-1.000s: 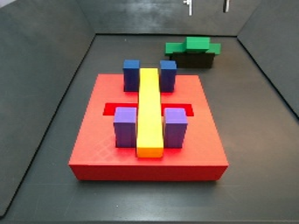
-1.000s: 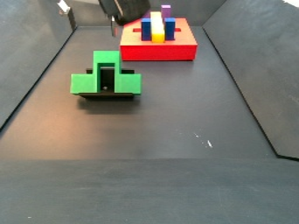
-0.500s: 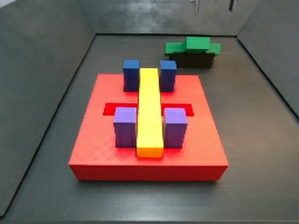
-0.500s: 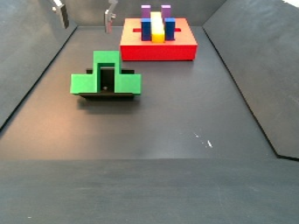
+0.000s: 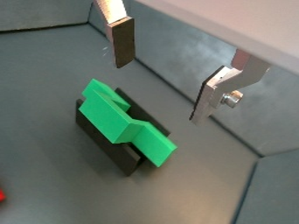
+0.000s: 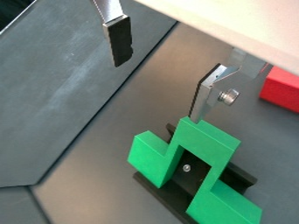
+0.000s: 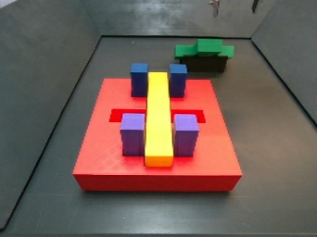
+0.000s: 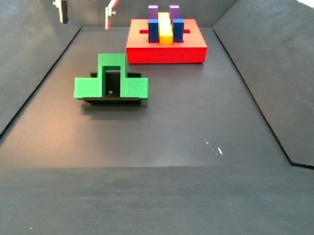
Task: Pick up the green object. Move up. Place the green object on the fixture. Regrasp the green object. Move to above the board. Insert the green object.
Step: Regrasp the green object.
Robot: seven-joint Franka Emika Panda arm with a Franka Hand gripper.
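Claw (image 5: 163,74) has kept its height since a sec ago, released & empty; green object (image 5: 126,123) sits on fixture (image 5: 107,143); regrasp next imo.

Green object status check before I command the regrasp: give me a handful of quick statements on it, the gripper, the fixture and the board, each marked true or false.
1. The green object rests on the fixture. True.
2. The gripper is shut on the green object. False: its jaws stand open with nothing between them, above the piece in both wrist views.
3. The board carries a yellow bar between blue and purple blocks. True.
4. The green object sits in the board's recess. False: it is on the fixture, apart from the board.
5. The gripper is down at floor level beside the board. False: in both side views only its fingertips show at the top edge, high above the floor.
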